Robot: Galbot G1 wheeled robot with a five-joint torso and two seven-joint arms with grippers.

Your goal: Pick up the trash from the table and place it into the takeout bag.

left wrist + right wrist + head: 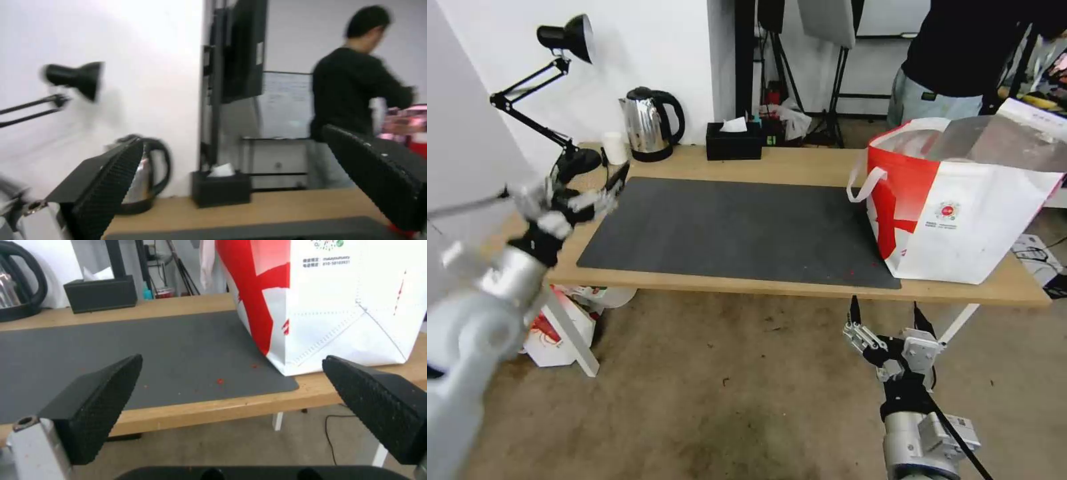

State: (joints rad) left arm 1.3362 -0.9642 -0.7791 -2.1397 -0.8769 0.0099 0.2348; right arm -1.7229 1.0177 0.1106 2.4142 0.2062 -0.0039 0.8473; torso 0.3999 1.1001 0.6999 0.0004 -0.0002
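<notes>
Table (800, 167) holds more than the bag (960, 220); both grippers, left (602, 193) and right (887, 313), gape empty, and a careless swing could topple it.

Upper left of the head view: a black desk lamp (564, 40), a small white cup (615, 147) and a steel kettle (650, 125) — a black tissue box (734, 141) sits upper centre.
</notes>
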